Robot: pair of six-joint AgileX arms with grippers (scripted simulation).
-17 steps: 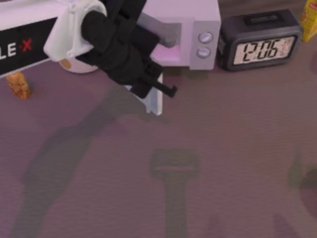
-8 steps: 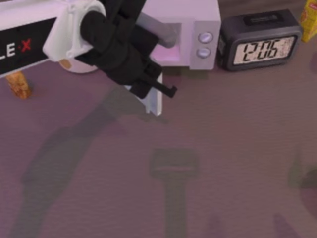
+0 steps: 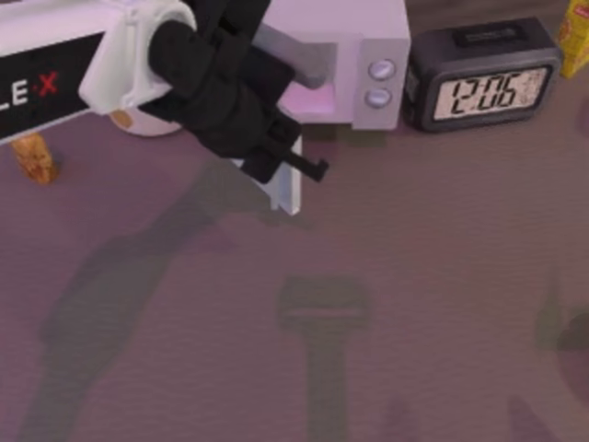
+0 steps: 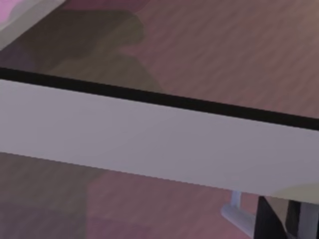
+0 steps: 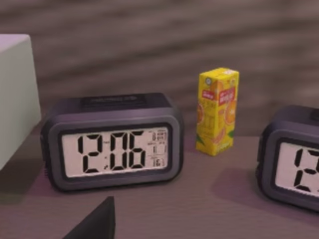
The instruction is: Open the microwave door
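My left arm reaches in over the microwave, which sits at the far edge of the surface, and my left jaws hang just in front of its open cavity, right at the microwave door — that door is swung well out from the front, standing edge-on toward the near side of the surface, away from the two-knob control strip. Whether my left jaws are clenched on the door's edge or merely beside it I cannot tell; the arm's black wrist covers the contact. From my left wrist, the door fills the middle as a long pale band with a dark line along one side, the surface showing beyond it. Just right of the microwave stands a black digital clock reading 12:06, and a yellow juice carton lies further right of that. Left of the microwave, a white round thing and a small tan object peek out from under my arm. My right wrist looks at the clock, the carton — and a second clock; a dark tip of my right jaws shows at the bottom edge.
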